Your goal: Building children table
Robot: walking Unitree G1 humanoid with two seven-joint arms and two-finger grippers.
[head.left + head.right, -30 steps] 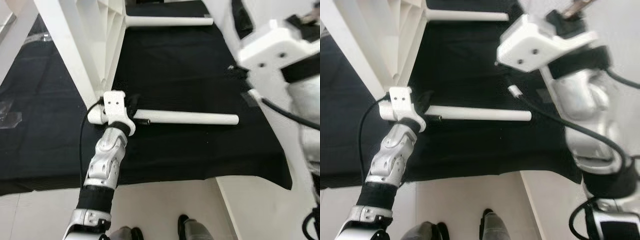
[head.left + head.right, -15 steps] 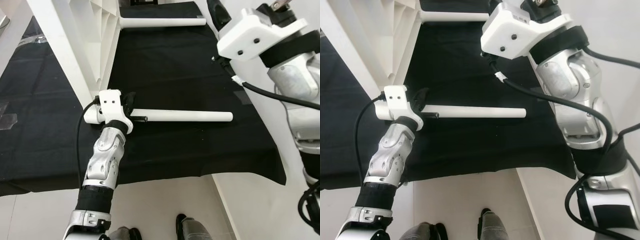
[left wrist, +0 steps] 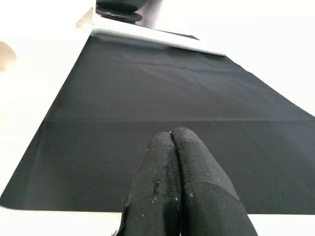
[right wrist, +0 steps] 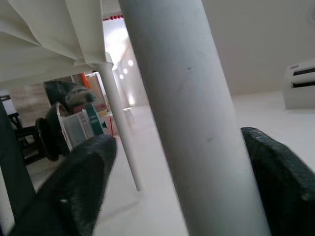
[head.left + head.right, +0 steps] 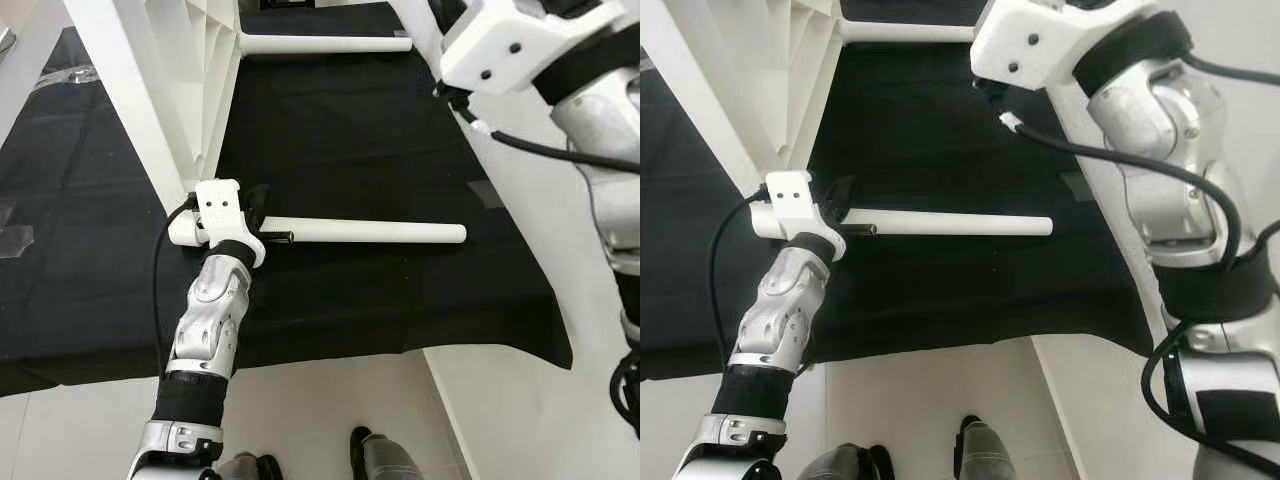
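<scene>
The white children's table is tipped on its side over a black cloth, with legs fixed to it at the back and at the front. The near white leg is fixed to the table's corner at its left end. My left gripper sits just beside that end, its fingers pressed shut with nothing between them. My right gripper is raised at the upper right, open, its fingers on either side of another white table leg with small gaps.
White floor borders the cloth in front and to the right. A person's feet stand at the cloth's near edge. The right arm's cable hangs over the cloth's right side.
My right arm has lifted up and back towards the top of the view. The left gripper has stayed by the near leg's joint with the table. The camera shifted slightly.
</scene>
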